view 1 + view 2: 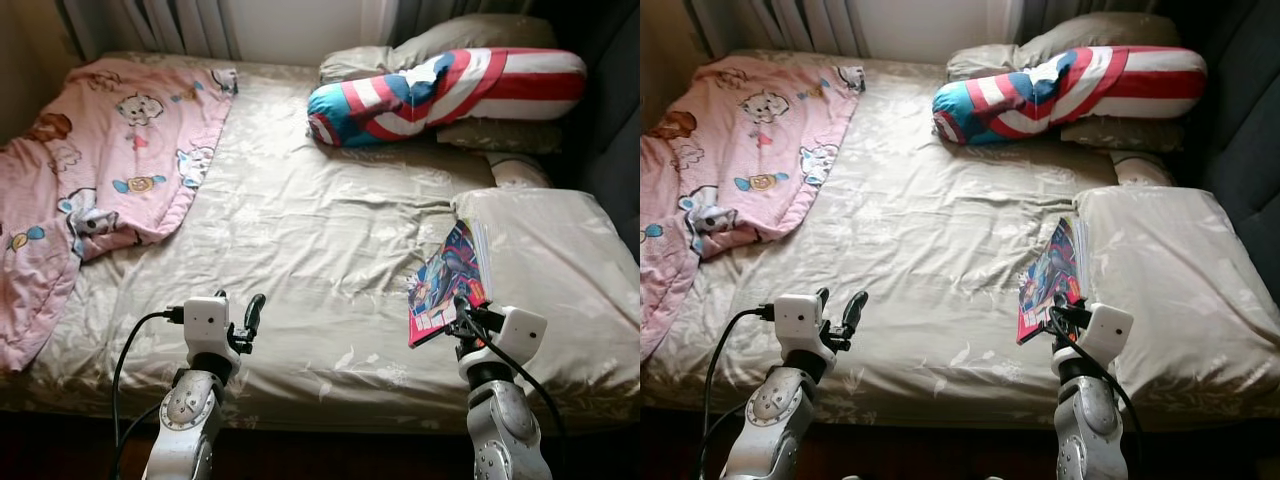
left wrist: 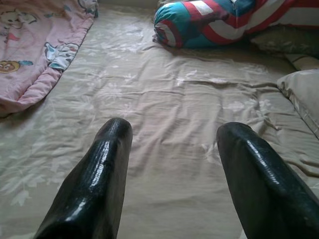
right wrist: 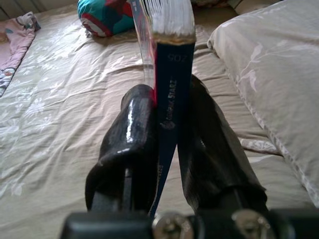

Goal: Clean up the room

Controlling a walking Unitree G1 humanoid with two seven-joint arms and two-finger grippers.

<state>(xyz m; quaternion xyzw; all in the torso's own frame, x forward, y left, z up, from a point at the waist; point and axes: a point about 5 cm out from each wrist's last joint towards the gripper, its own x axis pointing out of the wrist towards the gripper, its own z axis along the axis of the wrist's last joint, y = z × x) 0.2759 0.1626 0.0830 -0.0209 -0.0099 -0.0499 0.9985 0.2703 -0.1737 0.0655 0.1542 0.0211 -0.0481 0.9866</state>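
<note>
Right wrist view: comic book (image 3: 172,94) cover edge-on in right gripper (image 3: 172,129).

On the spine of the comic book (image 3: 172,89) you can read what looks like "COMIC STARZ" running lengthwise, with a number near the top edge, seen upside down, that seems to be "205". The lettering on its cover is too small to make out.

Bed (image 1: 300,230) under a creased beige floral sheet. Pink cartoon-print blanket (image 1: 100,170) bunched along its left side, spilling over the edge. Red, white and blue striped bolster (image 1: 450,95) near the head, resting against a beige pillow (image 1: 470,40). Grey curtains behind.
</note>
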